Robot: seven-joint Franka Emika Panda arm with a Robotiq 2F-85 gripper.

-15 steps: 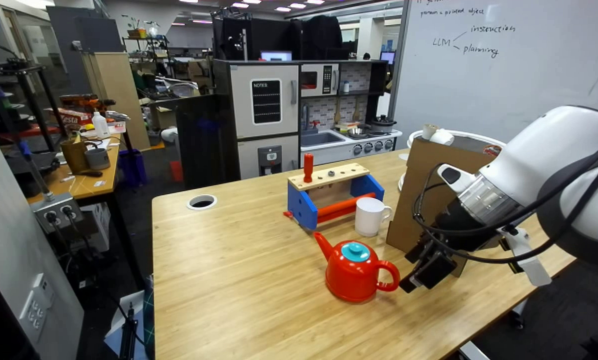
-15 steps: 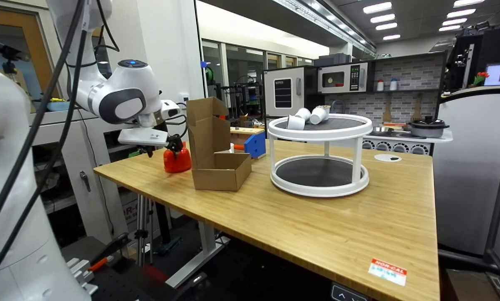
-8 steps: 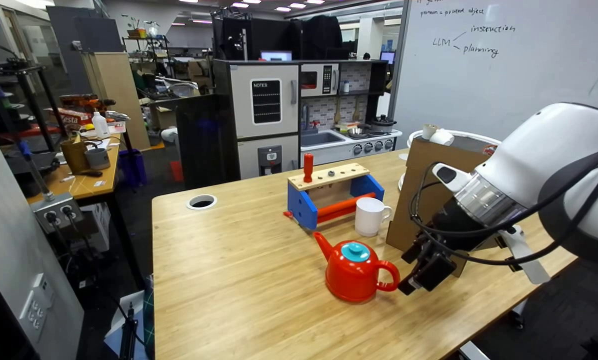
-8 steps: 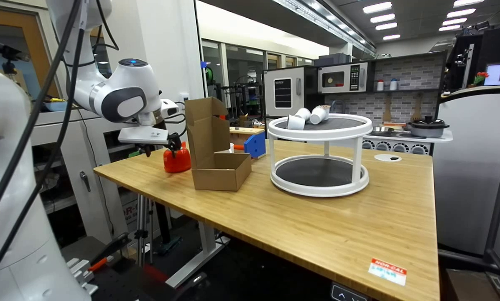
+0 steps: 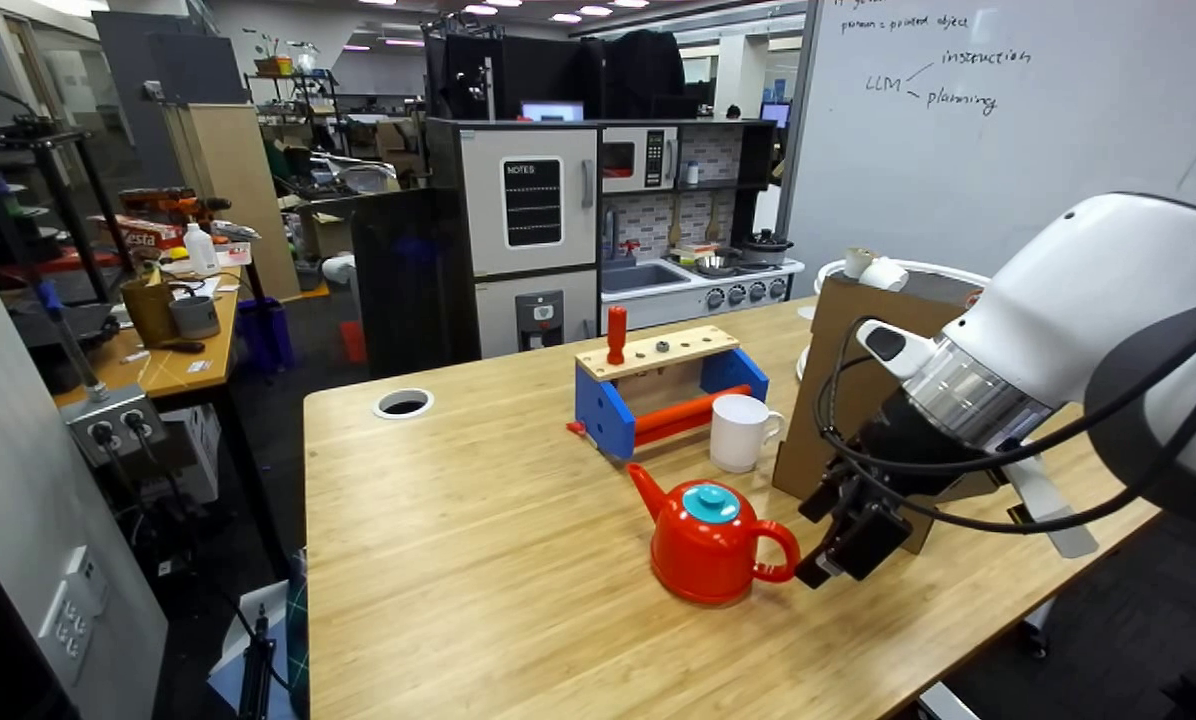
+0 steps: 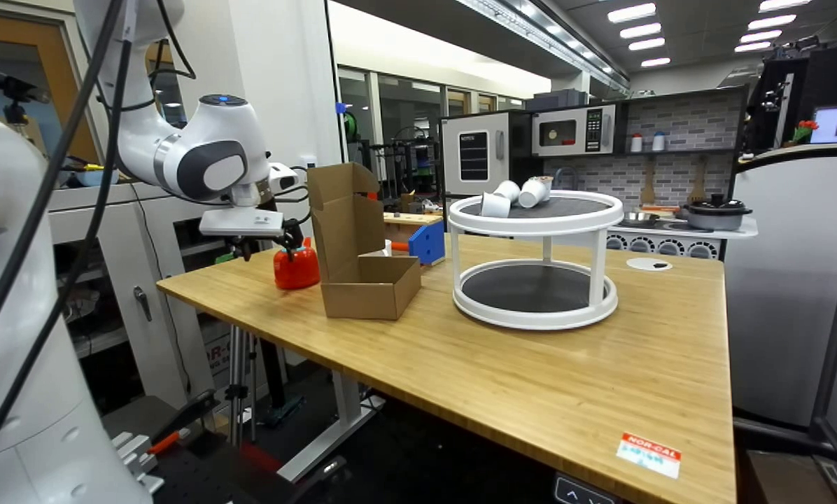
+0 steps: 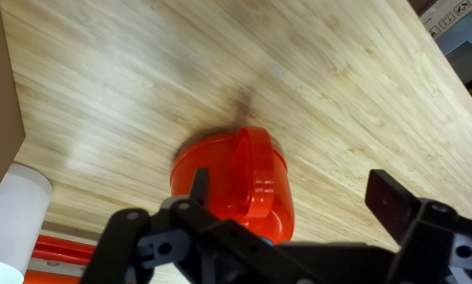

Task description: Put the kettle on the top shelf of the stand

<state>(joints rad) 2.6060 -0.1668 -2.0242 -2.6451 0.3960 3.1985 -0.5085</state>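
The red kettle [image 5: 703, 550] with a turquoise lid stands upright on the table, its handle toward my gripper [image 5: 815, 540]. In the wrist view, the gripper [image 7: 291, 189] is open and empty. The kettle's handle [image 7: 261, 169] appears between the two fingers, closer to the left one. I cannot tell whether a finger touches it. The kettle also shows in an exterior view [image 6: 297, 271], partly covered by the gripper. The stand is a white round two-tier rack [image 6: 537, 225] farther along the table. Several white cups [image 6: 495, 205] lie on its top shelf.
An open cardboard box [image 6: 369, 297] stands between the kettle and the stand. A white cup [image 5: 738, 432] and a blue-and-red toy workbench [image 5: 606, 415] are behind the kettle. The table edge [image 7: 449, 75] shows at the right of the wrist view.
The arm's wrist has shifted slightly left and up in an exterior view, with the fingers staying near the kettle's handle. The kettle and stand have not moved.
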